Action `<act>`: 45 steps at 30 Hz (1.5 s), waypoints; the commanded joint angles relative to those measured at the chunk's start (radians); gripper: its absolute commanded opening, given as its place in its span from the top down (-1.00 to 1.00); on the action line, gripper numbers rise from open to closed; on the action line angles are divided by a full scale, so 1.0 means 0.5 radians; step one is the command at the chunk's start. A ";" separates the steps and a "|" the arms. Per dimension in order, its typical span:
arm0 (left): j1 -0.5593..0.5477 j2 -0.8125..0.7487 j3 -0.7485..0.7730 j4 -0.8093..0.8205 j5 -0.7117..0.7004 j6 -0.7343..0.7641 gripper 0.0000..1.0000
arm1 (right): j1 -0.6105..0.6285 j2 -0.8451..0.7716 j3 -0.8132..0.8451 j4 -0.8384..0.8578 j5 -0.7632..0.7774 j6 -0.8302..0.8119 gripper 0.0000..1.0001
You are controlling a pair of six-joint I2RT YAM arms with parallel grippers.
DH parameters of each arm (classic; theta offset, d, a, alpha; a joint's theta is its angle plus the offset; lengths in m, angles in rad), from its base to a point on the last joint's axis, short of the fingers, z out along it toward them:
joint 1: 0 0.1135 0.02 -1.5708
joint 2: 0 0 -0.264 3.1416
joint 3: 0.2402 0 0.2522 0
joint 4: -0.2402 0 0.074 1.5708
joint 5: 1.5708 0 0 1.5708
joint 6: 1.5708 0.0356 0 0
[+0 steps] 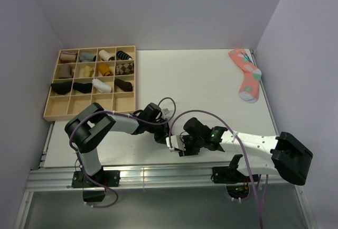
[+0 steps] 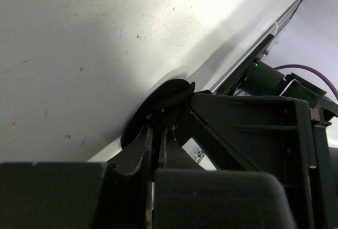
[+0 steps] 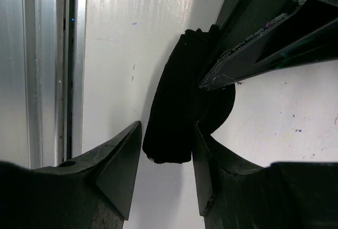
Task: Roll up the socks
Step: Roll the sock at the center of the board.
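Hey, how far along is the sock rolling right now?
Partly done, it seems. The black socks are bunched into a thick wad near the front edge of the table. The left tool pinches the wad; the right tool straddles it, open. Left to do: finishing and tucking the roll.

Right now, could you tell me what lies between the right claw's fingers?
A black sock, in the right wrist view; the left claw pinches its far end.
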 commanded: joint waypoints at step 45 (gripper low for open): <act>-0.181 -0.601 -0.939 0.952 -1.366 -0.041 0.09 | -0.405 1.009 0.736 -0.745 -0.476 0.044 0.65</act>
